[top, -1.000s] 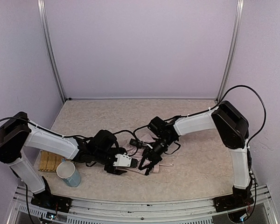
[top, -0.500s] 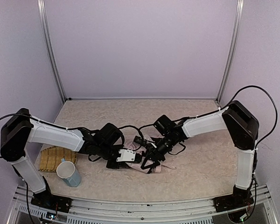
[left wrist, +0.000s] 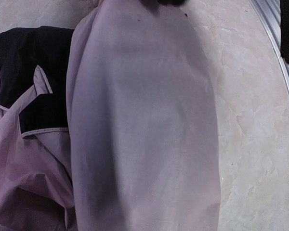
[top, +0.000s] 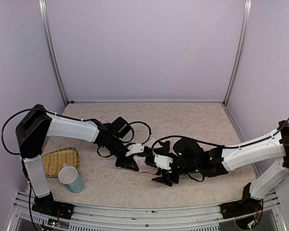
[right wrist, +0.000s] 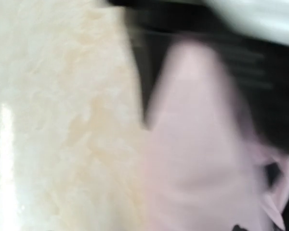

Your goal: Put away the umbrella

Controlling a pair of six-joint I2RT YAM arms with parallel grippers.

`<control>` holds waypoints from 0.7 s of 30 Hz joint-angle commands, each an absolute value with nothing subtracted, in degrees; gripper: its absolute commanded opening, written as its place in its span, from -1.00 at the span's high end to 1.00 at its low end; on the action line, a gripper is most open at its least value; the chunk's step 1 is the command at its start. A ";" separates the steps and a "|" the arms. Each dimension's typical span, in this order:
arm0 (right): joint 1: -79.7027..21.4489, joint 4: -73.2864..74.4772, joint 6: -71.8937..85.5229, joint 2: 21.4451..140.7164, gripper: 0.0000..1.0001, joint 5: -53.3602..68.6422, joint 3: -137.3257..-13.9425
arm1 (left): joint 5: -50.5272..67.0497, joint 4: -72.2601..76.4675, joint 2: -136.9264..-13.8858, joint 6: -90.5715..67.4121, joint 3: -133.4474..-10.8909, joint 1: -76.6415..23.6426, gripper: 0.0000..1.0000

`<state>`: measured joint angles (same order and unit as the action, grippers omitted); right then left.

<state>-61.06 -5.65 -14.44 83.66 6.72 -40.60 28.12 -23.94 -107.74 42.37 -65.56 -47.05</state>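
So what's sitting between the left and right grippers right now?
The umbrella: its bunched pale pink fabric fills the gap between the left gripper and the right gripper, as the top external view shows.

The whole view was blurred. The table (right wrist: pixel 62 120), cream and mottled, filled the side from 7 to 11 o'clock, with a bright streak of glare low at 8 o'clock. The umbrella (right wrist: pixel 197 144) took the middle and the 5 o'clock side: pale pink cloth rising to a blunt peak toward 12 o'clock. Behind the pink, a black band ran across the top and down toward 3 o'clock. At 1 o'clock a pale white shape (right wrist: pixel 260 14) crossed the corner — too smeared to name. Small pink folds with black between them showed at 4 o'clock.
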 commanded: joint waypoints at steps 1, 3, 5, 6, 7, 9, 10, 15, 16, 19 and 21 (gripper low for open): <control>-66.31 -8.23 -22.42 89.17 -0.58 -13.50 -42.73 | 34.84 -36.35 -111.97 40.45 -65.56 -45.54 0.96; -66.66 -7.49 -23.54 93.11 -0.61 -16.88 -45.26 | 35.38 -36.93 -112.51 40.79 -65.62 -45.44 0.96; -66.83 -7.81 -25.11 96.15 -0.63 -19.80 -47.28 | 35.67 -37.36 -112.95 40.99 -65.62 -45.36 0.96; -67.00 -8.16 -25.82 97.22 -0.65 -20.99 -48.11 | 35.95 -37.62 -113.08 41.04 -65.65 -45.23 0.96; -67.10 -8.75 -26.52 98.04 -0.65 -21.76 -48.64 | 36.35 -37.88 -113.25 41.25 -65.70 -45.07 0.96; -67.36 -10.08 -27.81 98.91 -0.67 -23.27 -49.03 | 36.99 -38.56 -113.65 41.77 -65.73 -44.77 0.96; -67.41 -10.66 -28.31 99.08 -0.68 -23.80 -48.92 | 37.12 -38.77 -113.83 41.83 -65.81 -44.74 0.96; -67.41 -11.25 -30.04 100.02 -0.70 -23.43 -49.11 | 37.84 -39.68 -114.83 42.04 -66.61 -44.57 0.96; -67.41 -11.18 -30.40 100.47 -0.71 -23.91 -49.39 | 37.99 -39.90 -114.99 42.16 -66.72 -44.50 0.96; -67.41 -10.91 -31.27 101.60 -0.72 -23.64 -50.36 | 38.22 -40.08 -115.22 42.16 -66.92 -44.40 0.97; -67.41 -9.59 -31.48 102.73 -0.71 -21.75 -51.05 | 38.34 -40.07 -115.30 42.08 -66.91 -44.31 0.97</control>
